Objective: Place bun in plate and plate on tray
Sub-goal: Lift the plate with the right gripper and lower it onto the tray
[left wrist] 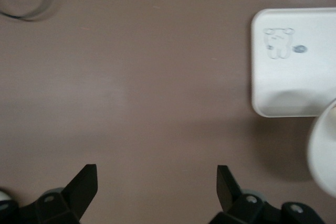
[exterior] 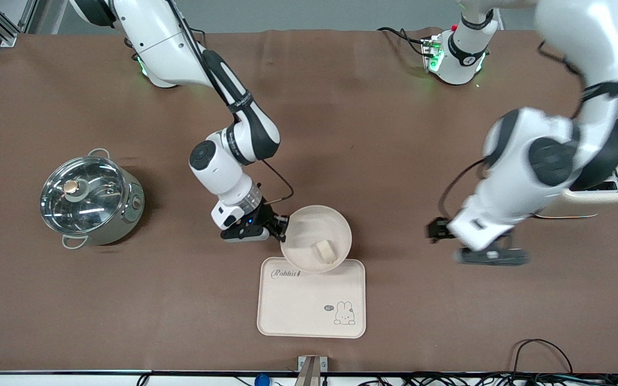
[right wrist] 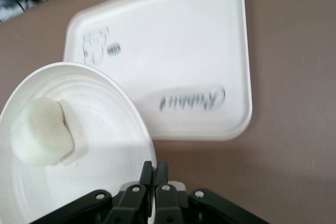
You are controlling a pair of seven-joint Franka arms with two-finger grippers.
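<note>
The round cream plate (exterior: 309, 225) is tilted, with its lower rim over the edge of the tray (exterior: 309, 305) farthest from the front camera. The pale bun (exterior: 325, 251) lies in the plate. My right gripper (exterior: 283, 228) is shut on the plate's rim on the side toward the right arm's end. The right wrist view shows the gripper (right wrist: 155, 167) pinching the rim, with the plate (right wrist: 105, 129), bun (right wrist: 41, 137) and tray (right wrist: 178, 56). My left gripper (exterior: 491, 257) is open and empty over bare table toward the left arm's end, and shows open in its wrist view (left wrist: 156, 174), with the tray (left wrist: 294, 77) and plate rim (left wrist: 323, 150).
A steel pot with a glass lid (exterior: 90, 198) stands toward the right arm's end of the table. A cream toaster (exterior: 607, 190) stands at the left arm's end, partly hidden by the left arm. Cables (exterior: 539, 351) lie along the table's front edge.
</note>
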